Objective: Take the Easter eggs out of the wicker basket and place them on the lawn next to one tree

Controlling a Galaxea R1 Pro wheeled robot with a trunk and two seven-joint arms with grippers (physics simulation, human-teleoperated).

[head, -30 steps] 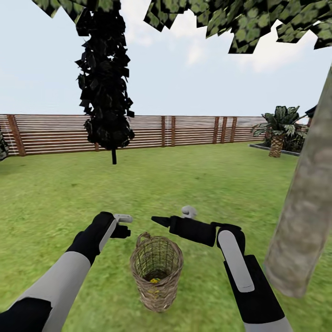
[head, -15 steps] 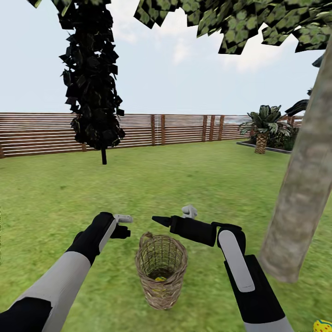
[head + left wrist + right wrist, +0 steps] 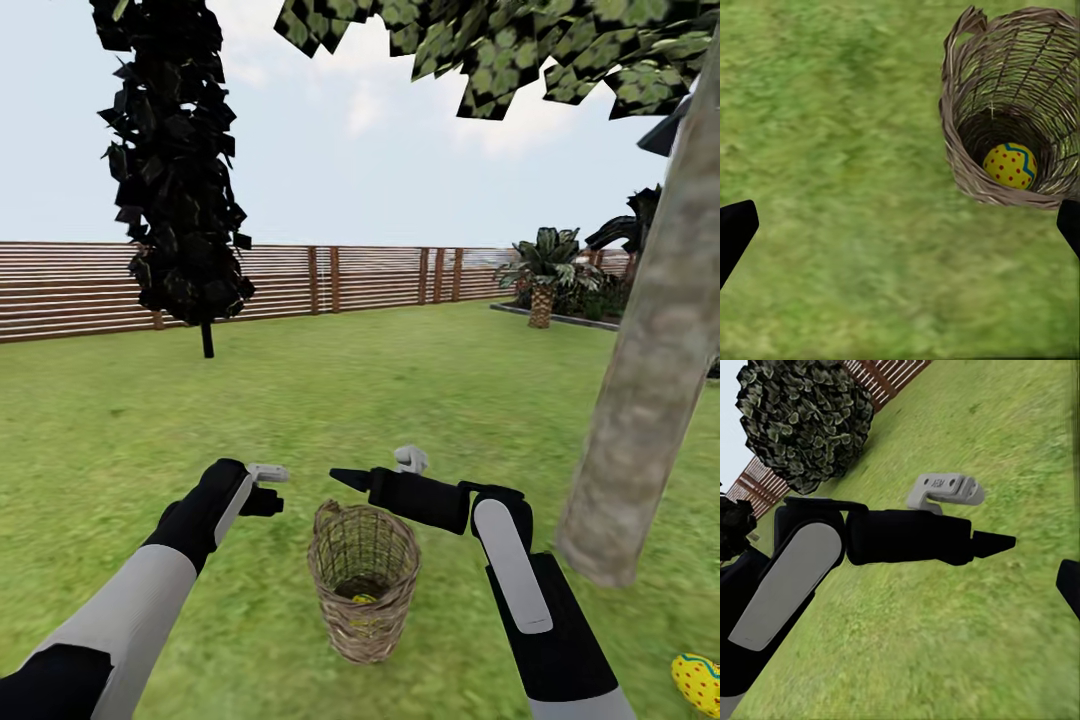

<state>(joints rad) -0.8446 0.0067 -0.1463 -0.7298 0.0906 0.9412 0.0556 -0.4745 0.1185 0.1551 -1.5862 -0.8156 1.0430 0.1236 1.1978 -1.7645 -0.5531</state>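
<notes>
View swung right, wicker basket (image 3: 363,593) steady, second egg (image 3: 699,680) fully revealed

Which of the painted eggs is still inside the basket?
The egg at the bottom of the wicker basket; the other egg lies on the lawn near the tree.

No words, numbers, brands or signs can be read. In the right wrist view, a small grey bracket (image 3: 945,491) on the left arm bears a few dark raised marks that look like letters, but they are too blurred to make out. The egg (image 3: 1009,166) in the basket (image 3: 967,161) carries only painted decoration: red dots and a blue zigzag band, no writing. The second egg (image 3: 700,680) on the lawn shows the same pattern.
</notes>
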